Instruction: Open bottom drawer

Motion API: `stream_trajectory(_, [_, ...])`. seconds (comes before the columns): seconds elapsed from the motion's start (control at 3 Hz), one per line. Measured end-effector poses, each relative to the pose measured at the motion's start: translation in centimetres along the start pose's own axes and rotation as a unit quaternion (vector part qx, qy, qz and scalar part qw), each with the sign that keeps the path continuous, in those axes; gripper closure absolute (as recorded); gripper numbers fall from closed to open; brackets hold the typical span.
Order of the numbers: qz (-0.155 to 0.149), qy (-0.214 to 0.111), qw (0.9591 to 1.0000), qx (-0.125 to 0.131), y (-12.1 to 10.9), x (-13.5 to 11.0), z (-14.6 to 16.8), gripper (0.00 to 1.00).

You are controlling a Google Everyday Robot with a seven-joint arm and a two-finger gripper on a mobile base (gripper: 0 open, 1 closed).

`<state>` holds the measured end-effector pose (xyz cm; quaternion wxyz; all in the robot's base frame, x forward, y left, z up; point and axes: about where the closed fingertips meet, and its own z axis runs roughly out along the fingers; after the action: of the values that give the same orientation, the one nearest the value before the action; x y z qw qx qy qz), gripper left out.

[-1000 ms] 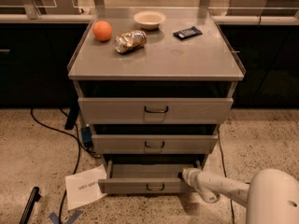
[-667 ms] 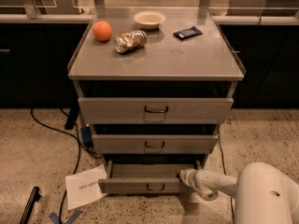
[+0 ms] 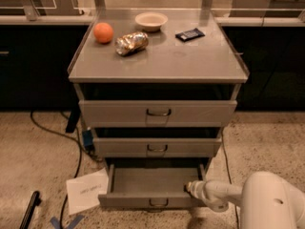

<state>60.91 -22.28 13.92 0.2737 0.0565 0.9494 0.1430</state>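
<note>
At the foot of the grey cabinet, the bottom drawer (image 3: pixel 151 189) stands pulled well out, its inside showing, below the mid-sized drawer (image 3: pixel 157 147) and the top drawer (image 3: pixel 157 112). Against its right wall sits the gripper (image 3: pixel 190 189), on a white arm (image 3: pixel 224 192) reaching in from the lower right; how far it is open cannot be told. On the surface (image 3: pixel 186 58) above lie an orange (image 3: pixel 103 32), a crumpled can (image 3: pixel 131 43), a bowl (image 3: pixel 151 20) and a dark packet (image 3: pixel 189 34).
</note>
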Motion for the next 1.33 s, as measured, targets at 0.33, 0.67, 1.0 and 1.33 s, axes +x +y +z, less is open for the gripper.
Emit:
stream_trajectory(0.33, [0.000, 0.000, 1.0000, 0.000, 0.1, -0.1, -0.3, 1.00])
stream_trajectory(0.67, [0.014, 0.000, 0.9998, -0.015, 0.3, 2.0, -1.0, 1.00])
stream_trajectory(1.0, [0.014, 0.000, 0.9998, -0.015, 0.4, 1.7, -1.5, 1.00])
stream_trajectory(1.33, [0.013, -0.019, 0.9992, -0.031, 0.8, 3.2, -3.2, 1.00])
